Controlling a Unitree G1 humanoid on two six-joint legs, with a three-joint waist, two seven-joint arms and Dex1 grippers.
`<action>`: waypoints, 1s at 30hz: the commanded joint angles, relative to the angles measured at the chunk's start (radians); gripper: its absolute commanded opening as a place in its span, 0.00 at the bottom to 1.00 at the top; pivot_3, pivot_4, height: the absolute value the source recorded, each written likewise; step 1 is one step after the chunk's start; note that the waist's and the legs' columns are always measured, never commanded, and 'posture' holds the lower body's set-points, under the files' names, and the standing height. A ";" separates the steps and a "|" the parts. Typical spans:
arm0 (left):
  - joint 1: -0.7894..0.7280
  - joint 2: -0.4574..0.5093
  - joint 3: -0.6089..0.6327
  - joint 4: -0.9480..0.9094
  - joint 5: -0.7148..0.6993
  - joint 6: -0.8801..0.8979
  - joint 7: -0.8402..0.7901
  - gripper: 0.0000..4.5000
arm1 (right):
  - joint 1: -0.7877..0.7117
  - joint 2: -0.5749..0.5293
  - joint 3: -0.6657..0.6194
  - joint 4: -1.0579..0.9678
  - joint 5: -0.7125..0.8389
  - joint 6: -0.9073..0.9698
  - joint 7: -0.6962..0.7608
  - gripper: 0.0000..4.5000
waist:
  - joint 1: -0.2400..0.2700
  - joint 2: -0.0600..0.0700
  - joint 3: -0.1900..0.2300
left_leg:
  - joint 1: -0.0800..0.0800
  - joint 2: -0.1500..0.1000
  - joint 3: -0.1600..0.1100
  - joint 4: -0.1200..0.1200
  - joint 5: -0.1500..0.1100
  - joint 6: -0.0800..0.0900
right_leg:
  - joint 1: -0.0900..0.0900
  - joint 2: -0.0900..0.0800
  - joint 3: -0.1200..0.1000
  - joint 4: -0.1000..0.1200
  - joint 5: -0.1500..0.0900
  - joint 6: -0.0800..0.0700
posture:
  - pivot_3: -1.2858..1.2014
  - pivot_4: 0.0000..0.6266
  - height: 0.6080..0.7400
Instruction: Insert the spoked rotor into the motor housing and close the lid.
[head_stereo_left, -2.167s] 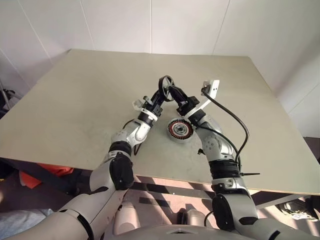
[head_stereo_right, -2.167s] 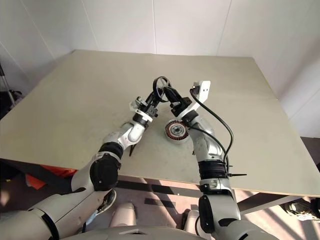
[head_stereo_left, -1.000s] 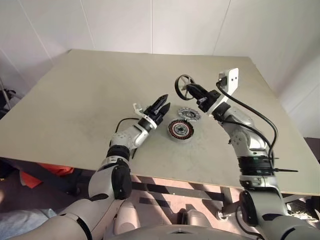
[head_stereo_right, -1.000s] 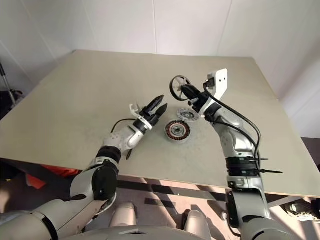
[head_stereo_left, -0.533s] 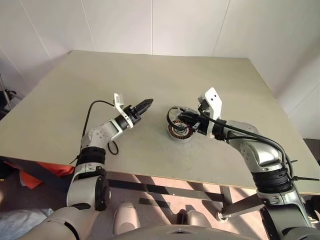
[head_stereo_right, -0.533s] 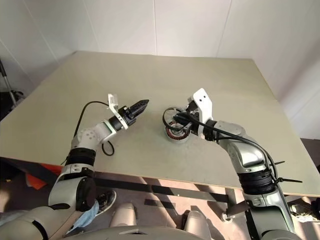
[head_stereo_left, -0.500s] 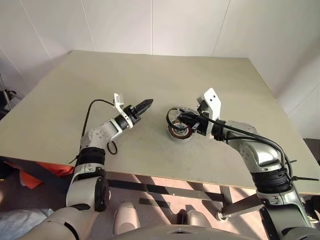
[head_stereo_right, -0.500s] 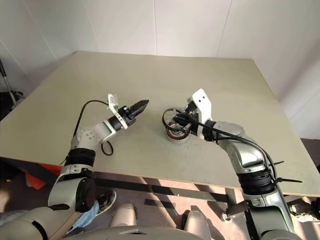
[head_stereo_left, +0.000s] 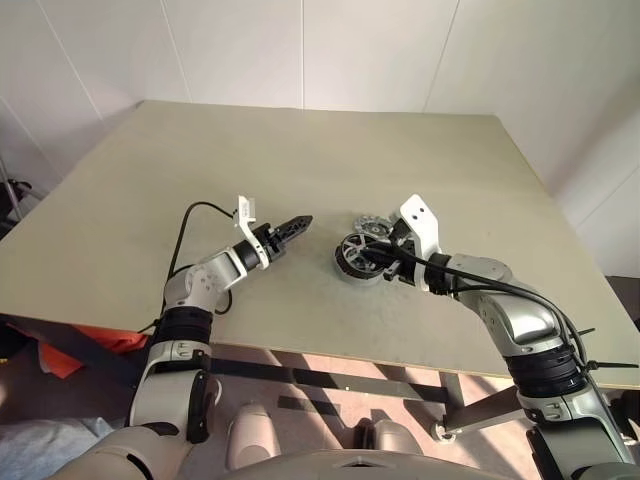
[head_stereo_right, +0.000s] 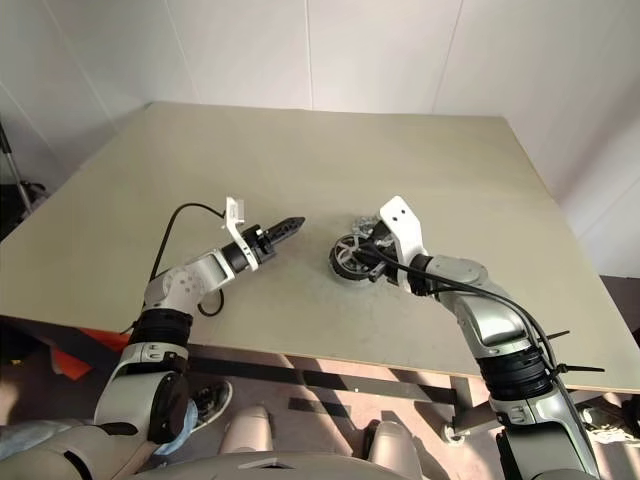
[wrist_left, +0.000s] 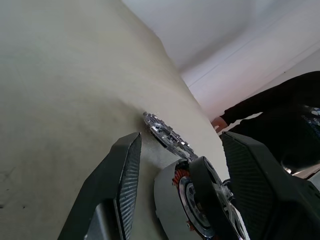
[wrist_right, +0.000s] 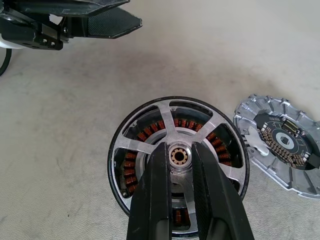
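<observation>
The spoked rotor (wrist_right: 177, 165), black-rimmed with silver spokes, hangs tilted at the mouth of the motor housing (head_stereo_left: 364, 272). Copper windings show through its spokes. My right gripper (wrist_right: 179, 150) is shut on the rotor's centre hub. The lid (wrist_right: 282, 142), a grey slotted disc, lies flat on the table just behind the housing. To the left of the housing my left gripper (head_stereo_left: 298, 222) hovers above the table, pointing at it. It stands open with nothing between its fingers (wrist_left: 125, 185). I cannot tell whether the rotor touches the housing.
The parts sit near the middle of a beige table (head_stereo_left: 200, 150), whose front edge (head_stereo_left: 300, 350) is close to me. A black cable (head_stereo_left: 190, 225) loops off the left wrist. A person's dark sleeve (wrist_left: 280, 105) shows beyond the table's right side.
My right gripper has brought the rotor down from above the lid to the housing's mouth. My left gripper has drawn away leftward from the housing and rolled.
</observation>
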 joint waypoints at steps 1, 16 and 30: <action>0.005 -0.008 -0.009 -0.035 0.003 -0.014 -0.003 0.60 | -0.007 -0.006 -0.007 -0.013 -0.014 -0.016 0.000 0.06 | 0.000 0.000 0.000 | 0.000 0.000 0.000 0.000 0.000 0.000 | 0.000 0.000 0.000 0.000 0.000 0.000 | 0.52 0.00 1.00; 0.028 -0.021 -0.028 -0.041 0.024 -0.024 0.007 0.61 | -0.026 0.010 -0.009 -0.002 -0.032 -0.026 -0.001 0.52 | -0.001 0.000 0.000 | 0.000 0.000 0.000 0.000 0.000 0.000 | 0.000 0.000 0.000 0.000 0.000 0.000 | 0.52 0.00 1.00; 0.020 -0.025 -0.053 -0.026 0.055 -0.042 -0.002 0.61 | -0.027 0.051 -0.026 0.038 -0.044 -0.059 -0.036 0.33 | -0.002 0.000 0.000 | 0.000 0.000 0.000 0.000 0.000 0.000 | 0.000 0.000 0.000 0.000 0.000 0.000 | 0.52 0.00 1.00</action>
